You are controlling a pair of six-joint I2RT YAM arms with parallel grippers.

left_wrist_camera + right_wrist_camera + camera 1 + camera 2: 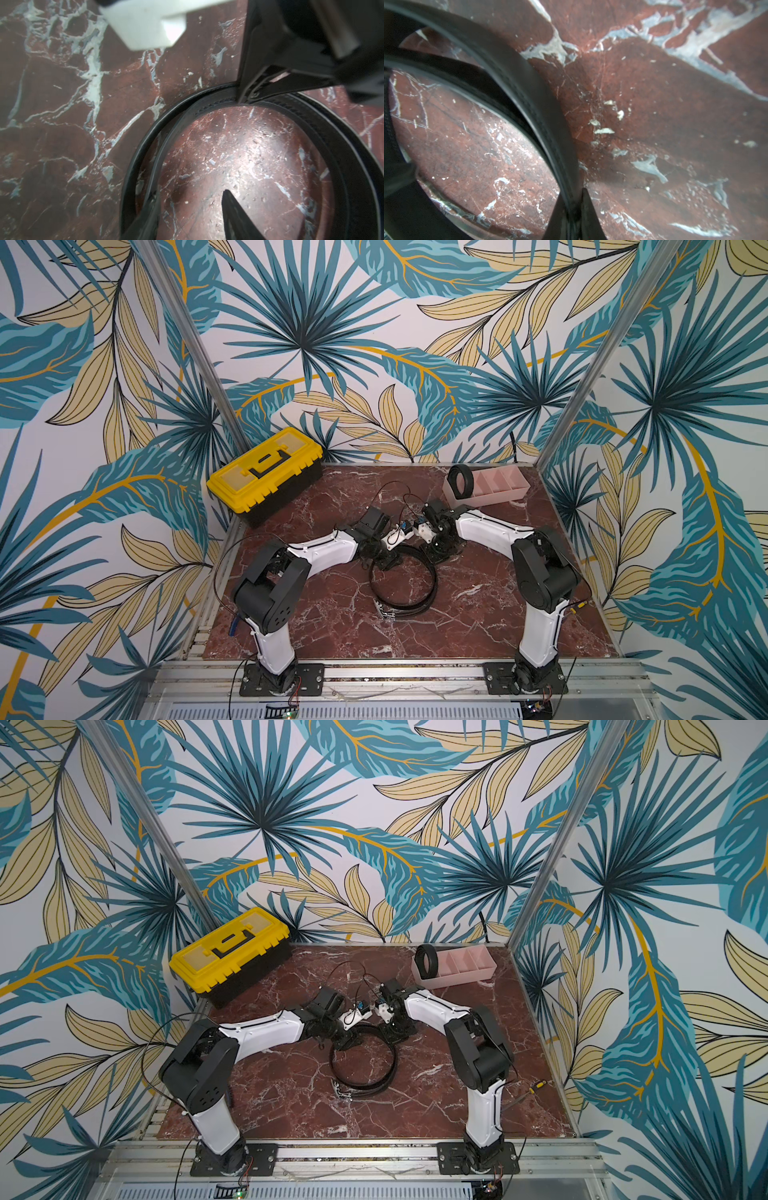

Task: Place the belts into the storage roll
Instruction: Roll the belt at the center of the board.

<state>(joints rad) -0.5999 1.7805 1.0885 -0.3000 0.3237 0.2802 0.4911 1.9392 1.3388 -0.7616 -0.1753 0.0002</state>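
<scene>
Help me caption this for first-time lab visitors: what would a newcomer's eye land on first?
The bright yellow-and-black plastic toolbox at the far left of the red marble tabletop stands out first. Next comes the loose black belt loop lying in the middle. Then the tightly coiled black belt standing in the end compartment of the pale pink plastic tray, far right.

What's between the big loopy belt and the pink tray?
The right gripper and its arm's wrist, pinching the loose belt on the side nearest the pink tray. Both top views show this.
</scene>
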